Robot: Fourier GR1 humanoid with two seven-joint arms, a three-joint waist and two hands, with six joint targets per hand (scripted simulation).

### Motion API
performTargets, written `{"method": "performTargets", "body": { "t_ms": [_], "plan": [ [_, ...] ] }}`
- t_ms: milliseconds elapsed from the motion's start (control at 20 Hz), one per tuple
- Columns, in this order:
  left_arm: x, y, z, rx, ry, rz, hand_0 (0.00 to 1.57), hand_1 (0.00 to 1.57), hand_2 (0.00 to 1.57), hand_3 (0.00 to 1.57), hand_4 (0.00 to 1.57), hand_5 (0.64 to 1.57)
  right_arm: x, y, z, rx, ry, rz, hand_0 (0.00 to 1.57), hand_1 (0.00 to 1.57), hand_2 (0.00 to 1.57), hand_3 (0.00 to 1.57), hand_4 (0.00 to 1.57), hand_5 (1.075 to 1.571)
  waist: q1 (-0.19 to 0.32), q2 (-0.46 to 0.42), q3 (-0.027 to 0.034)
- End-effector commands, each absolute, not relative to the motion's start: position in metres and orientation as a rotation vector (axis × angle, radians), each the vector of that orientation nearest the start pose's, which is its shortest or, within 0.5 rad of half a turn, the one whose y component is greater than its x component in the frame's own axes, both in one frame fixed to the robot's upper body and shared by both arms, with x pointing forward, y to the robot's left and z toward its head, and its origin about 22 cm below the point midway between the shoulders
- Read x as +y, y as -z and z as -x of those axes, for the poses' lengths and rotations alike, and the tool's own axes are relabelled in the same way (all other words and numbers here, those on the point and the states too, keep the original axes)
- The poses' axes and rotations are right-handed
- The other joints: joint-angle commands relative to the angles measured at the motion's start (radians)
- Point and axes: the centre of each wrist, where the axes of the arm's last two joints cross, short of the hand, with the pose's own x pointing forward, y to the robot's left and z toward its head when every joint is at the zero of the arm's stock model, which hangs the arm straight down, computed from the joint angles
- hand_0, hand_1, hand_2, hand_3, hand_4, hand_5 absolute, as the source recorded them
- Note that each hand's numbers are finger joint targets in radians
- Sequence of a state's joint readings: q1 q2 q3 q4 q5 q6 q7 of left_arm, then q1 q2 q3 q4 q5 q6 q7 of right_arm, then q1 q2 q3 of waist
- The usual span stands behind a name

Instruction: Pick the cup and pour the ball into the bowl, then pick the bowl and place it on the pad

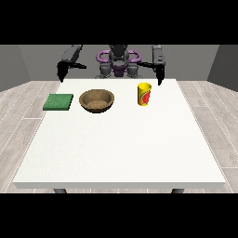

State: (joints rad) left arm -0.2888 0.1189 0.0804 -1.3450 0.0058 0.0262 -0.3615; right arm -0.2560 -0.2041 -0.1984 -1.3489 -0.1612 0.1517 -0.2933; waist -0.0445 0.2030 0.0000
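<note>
the yellow cup (144,94) stands upright right of the middle on the white bench (121,144), with the brown bowl (96,100) and green pad (58,102) to its left. it looks light and stiff, so hold it round its side. the ball is hidden. both hands (60,72) (160,74) hang apart from everything; i cannot tell how their fingers lie

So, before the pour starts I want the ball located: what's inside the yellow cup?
Nothing shows inside the cup: its wall hides the inside from this view, so no ball is seen.
</note>
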Motion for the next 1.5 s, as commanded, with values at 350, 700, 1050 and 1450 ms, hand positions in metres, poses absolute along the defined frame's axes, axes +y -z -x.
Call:
{"method": "performTargets", "body": {
  "t_ms": [350,700,1050,1450],
  "plan": [
    [0.241,0.021,-0.333,-2.020,0.025,-0.166,0.00,0.00,0.00,0.00,0.00,1.276,-0.339,-0.019,-0.306,-1.955,-0.019,-0.051,0.00,0.00,0.00,0.00,0.00,1.559,-0.054,0.073,-0.0001],
    [0.241,0.042,-0.343,-1.955,0.030,-0.152,0.00,0.00,0.00,0.00,0.00,1.229,-0.358,-0.012,-0.307,-1.909,-0.029,-0.044,0.00,0.00,0.00,0.00,0.00,1.558,-0.041,0.033,-0.0001],
    [0.263,0.034,-0.350,-2.010,0.242,-0.597,1.31,1.31,1.57,1.57,0.81,1.515,-0.349,-0.044,-0.328,-2.007,-0.050,-0.082,0.00,0.00,0.00,0.00,0.00,1.558,-0.103,0.124,0.0005],
    [0.244,0.055,-0.347,-1.966,0.228,-0.694,1.35,1.35,1.57,1.57,0.90,1.507,-0.409,-0.057,-0.312,-1.998,-0.038,-0.049,0.00,0.00,0.00,0.00,0.00,1.555,-0.134,0.087,0.0002]
  ]
}}
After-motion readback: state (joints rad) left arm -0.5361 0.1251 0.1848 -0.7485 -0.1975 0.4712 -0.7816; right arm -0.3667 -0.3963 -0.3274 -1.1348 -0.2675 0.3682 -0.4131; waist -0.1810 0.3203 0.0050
